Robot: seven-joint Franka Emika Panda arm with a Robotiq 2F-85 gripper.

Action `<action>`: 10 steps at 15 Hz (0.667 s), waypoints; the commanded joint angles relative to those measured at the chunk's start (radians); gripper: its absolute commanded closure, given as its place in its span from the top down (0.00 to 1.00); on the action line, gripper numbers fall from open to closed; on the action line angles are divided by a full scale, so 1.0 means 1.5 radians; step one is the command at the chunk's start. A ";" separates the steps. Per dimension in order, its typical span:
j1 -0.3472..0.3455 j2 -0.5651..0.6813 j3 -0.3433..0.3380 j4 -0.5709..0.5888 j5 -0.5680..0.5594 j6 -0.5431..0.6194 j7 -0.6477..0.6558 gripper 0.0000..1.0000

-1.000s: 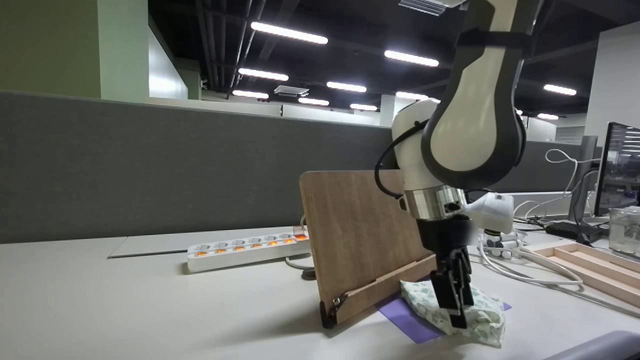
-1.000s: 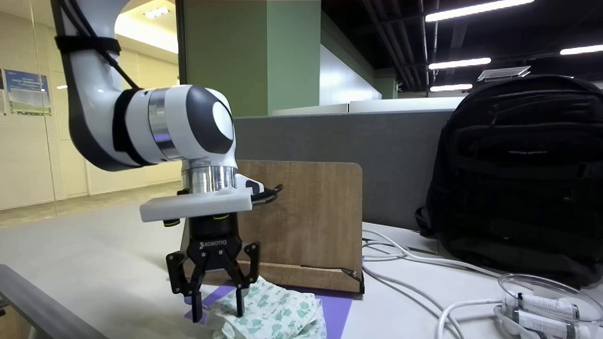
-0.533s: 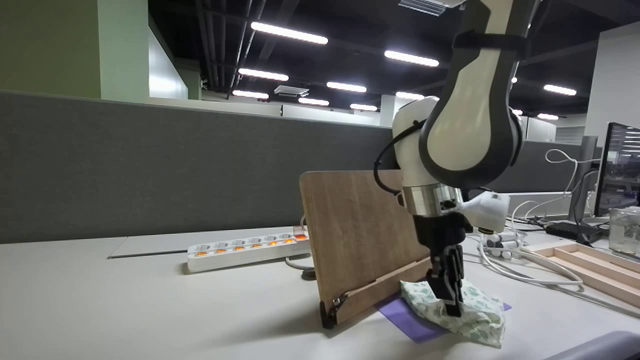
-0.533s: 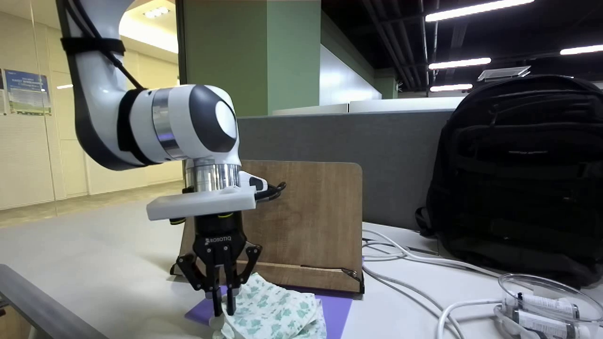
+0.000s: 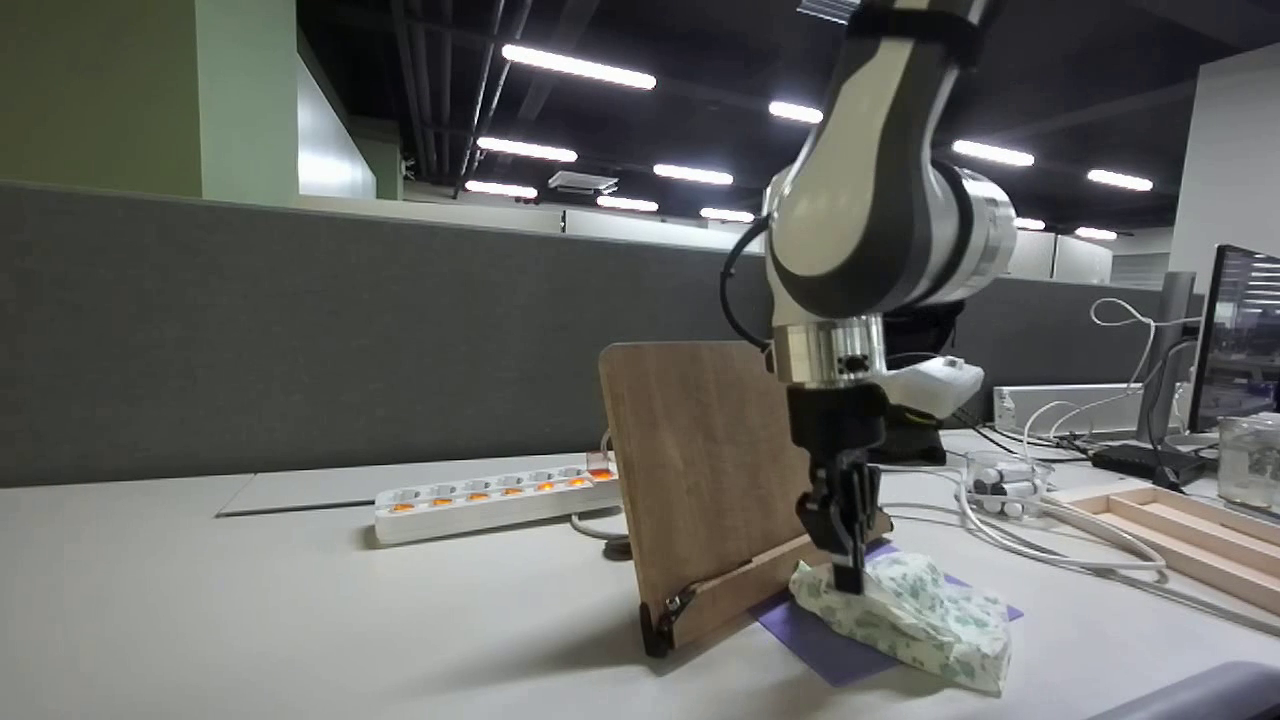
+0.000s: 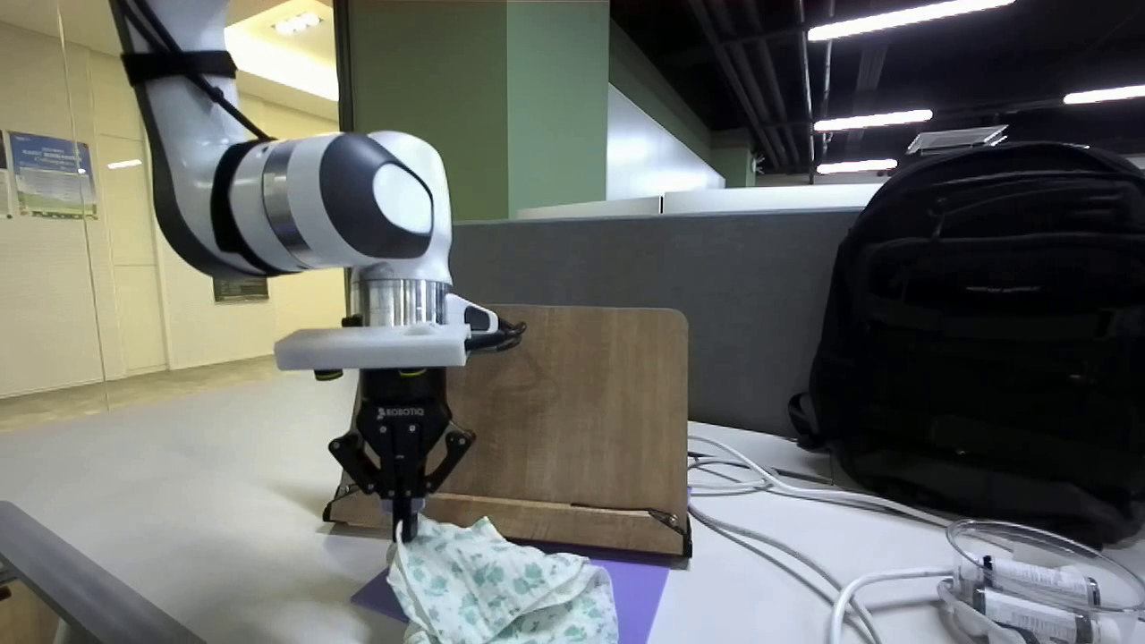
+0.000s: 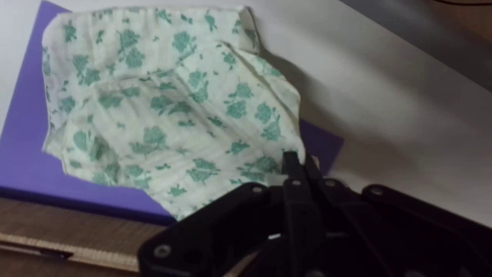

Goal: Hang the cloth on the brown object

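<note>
The cloth, whitish with green floral print, lies crumpled before the brown object, in an exterior view (image 5: 930,625) and in the wrist view (image 7: 173,115). One edge of it is drawn up between the fingertips of my gripper (image 6: 405,526), which is shut on that edge; the rest still spreads over the purple sheet. In the wrist view the gripper (image 7: 301,163) pinches the cloth's right-hand border. The brown object, a tilted wooden board with a front ledge, stands just behind the gripper in both exterior views (image 5: 710,460) (image 6: 572,402). My arm hides part of it.
Under the cloth is a flat purple sheet (image 6: 640,595). A white power strip (image 5: 495,507) lies beside the stand. White cables (image 6: 742,483), a clear jar (image 6: 1038,581), a black backpack (image 6: 975,358) and a pale wooden tray (image 5: 1180,535) are also around. Behind runs a grey partition (image 5: 300,340).
The gripper's fingers have come together on the cloth's edge. It has then risen and moved closer to the stand, pulling that edge of the cloth up with it.
</note>
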State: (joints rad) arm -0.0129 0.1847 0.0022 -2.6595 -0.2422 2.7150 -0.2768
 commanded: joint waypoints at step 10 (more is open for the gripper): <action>0.034 -0.178 0.034 0.178 0.137 -0.164 -0.074 0.01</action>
State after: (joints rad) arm 0.0210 -0.0788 0.0687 -2.4766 -0.0587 2.5242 -0.3817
